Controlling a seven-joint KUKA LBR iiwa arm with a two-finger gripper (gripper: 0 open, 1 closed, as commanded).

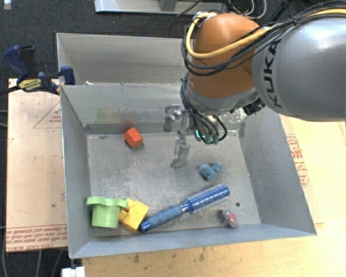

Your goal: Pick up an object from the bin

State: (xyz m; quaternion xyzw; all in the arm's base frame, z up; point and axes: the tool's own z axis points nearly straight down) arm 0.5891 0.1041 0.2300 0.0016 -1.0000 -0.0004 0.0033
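Hovering above the bare floor of the bin point(112, 175), our gripper point(180, 154) is hanging near a small blue-grey piece point(210, 170); we cannot tell whether the claw is apart or together; descending here, we are probably risking grasping nothing.

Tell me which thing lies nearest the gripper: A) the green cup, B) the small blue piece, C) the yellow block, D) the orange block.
B: the small blue piece lies just toward the view's right of the gripper, while the orange block sits farther off on its other side.
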